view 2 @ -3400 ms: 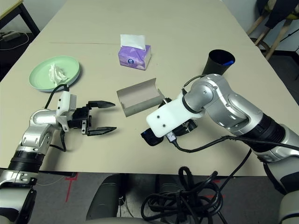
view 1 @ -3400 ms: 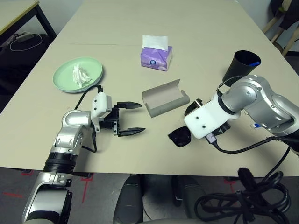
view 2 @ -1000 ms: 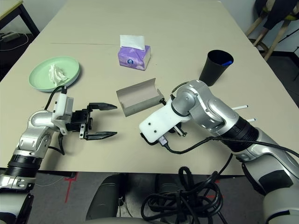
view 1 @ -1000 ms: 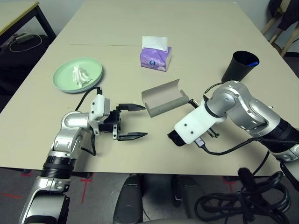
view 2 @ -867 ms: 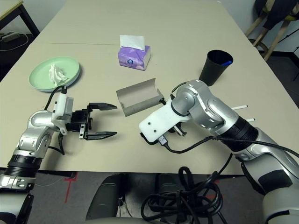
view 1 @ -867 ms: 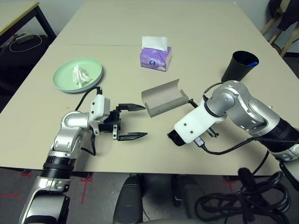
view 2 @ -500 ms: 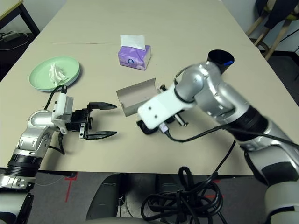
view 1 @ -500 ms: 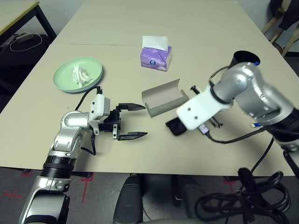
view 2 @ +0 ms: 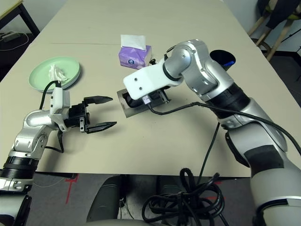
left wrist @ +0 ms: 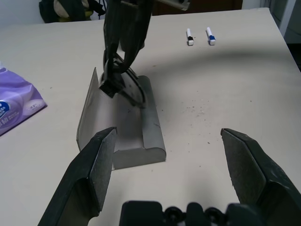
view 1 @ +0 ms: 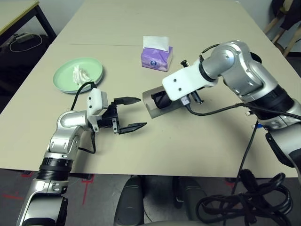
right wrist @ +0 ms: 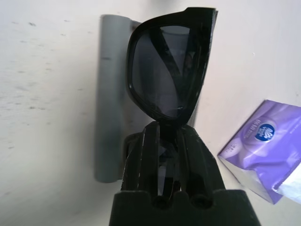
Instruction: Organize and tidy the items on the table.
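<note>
My right gripper [right wrist: 167, 128] is shut on the black sunglasses [right wrist: 169, 70] and holds them folded, just above the open grey glasses case [left wrist: 150, 127] at the table's middle. Whether the sunglasses [view 1: 162, 100] touch the case I cannot tell. To the case's left, my left gripper [view 1: 129, 113] hovers low over the table, open and holding nothing. The mint green plate [view 1: 63, 77] at the far left carries the crumpled white tissue [view 1: 79, 75]. The black cup [view 2: 220, 57] stands behind my right arm, mostly hidden. A black-and-white pen [left wrist: 188, 36] lies on the table beyond the case.
A purple tissue box [view 1: 156, 55] stands behind the case. A second pen with a blue tip [left wrist: 210, 36] lies beside the first. The beige table [view 1: 188, 150] has bare top along its front. A smaller table [view 1: 14, 12] is at the far left.
My right arm has lifted the sunglasses off the table's front and carried them back and left to just over the open case. My left gripper has shifted slightly and stays open.
</note>
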### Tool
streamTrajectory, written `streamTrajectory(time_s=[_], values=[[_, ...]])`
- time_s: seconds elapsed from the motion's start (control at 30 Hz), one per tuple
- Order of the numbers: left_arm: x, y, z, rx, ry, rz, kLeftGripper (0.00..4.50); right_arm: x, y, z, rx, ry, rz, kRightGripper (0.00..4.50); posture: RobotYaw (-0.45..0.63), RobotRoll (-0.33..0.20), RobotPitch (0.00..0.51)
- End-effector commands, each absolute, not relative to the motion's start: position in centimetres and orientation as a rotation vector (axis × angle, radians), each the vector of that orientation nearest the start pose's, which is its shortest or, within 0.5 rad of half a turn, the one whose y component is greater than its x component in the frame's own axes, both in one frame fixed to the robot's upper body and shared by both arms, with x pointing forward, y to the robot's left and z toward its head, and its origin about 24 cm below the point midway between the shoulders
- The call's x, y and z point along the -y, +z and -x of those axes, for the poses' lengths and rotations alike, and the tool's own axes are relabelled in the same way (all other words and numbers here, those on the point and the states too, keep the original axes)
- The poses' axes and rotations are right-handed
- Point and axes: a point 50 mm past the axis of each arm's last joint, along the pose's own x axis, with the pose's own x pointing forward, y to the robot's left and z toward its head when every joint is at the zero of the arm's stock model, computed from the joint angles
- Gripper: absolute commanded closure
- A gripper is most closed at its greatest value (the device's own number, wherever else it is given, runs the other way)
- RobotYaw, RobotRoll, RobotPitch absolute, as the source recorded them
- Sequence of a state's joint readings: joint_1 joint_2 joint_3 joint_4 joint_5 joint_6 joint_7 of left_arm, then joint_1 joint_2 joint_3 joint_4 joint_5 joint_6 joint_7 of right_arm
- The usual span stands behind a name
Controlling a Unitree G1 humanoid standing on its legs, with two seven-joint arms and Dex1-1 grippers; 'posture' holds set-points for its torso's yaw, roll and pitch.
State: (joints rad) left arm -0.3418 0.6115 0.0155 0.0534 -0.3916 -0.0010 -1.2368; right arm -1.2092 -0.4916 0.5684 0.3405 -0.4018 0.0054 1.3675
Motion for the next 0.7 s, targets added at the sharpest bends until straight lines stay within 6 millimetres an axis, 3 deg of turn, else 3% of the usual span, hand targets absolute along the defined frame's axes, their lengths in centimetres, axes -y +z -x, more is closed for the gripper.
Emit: streamTrajectory(time_s=[0.03,0.7], values=[[-19.8,14.6,-27.2,0.141,-1.234,-0.398,0.00,6.0,24.3,-35.1,-0.128,1.309,1.611,4.05,0.18,0.000,0.152],[-19.4,14.5,-26.5,0.138,-1.229,-0.393,0.00,5.9,21.9,-36.3,-0.181,1.302,1.653,4.05,0.20,0.000,0.159]])
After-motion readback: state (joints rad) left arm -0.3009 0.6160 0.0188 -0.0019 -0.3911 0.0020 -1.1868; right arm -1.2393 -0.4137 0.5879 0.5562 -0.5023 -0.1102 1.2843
